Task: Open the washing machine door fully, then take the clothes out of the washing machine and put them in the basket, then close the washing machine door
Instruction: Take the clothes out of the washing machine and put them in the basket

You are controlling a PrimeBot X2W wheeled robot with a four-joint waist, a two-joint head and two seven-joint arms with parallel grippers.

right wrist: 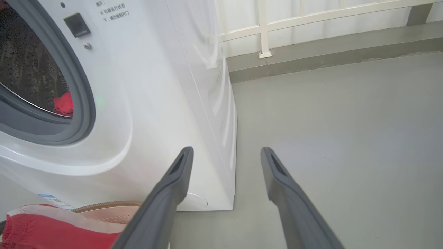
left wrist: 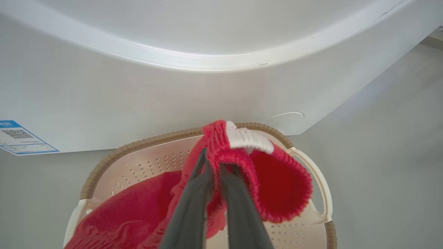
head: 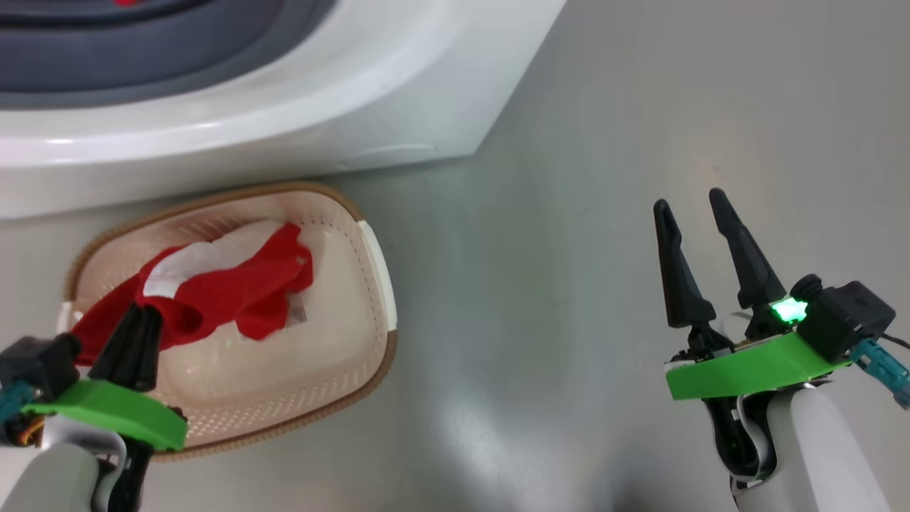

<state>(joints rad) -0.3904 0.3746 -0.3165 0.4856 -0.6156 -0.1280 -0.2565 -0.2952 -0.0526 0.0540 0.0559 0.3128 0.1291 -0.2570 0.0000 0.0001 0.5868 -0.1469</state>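
The cream basket [head: 370, 284] with its brown rim sits on the floor in front of the white washing machine [head: 284, 121]. A red garment with white trim [head: 234, 284] lies partly in it. My left gripper [head: 141, 313] is shut on one end of this garment, and in the left wrist view the gripper [left wrist: 211, 160] pinches the red fabric [left wrist: 277, 180] just above the basket [left wrist: 155, 139]. My right gripper [head: 689, 203] hangs open and empty over bare floor to the right. Another red garment [right wrist: 64, 103] lies in the drum behind the grey gasket [right wrist: 83, 103]. The washing machine door is out of view.
Grey floor [head: 569, 320] stretches to the right of the machine and basket. A white railing [right wrist: 263, 34] on a raised kerb runs along the back. A blue label [left wrist: 20, 138] sits low on the machine's front, and a round white flap [right wrist: 195, 202] is near its lower corner.
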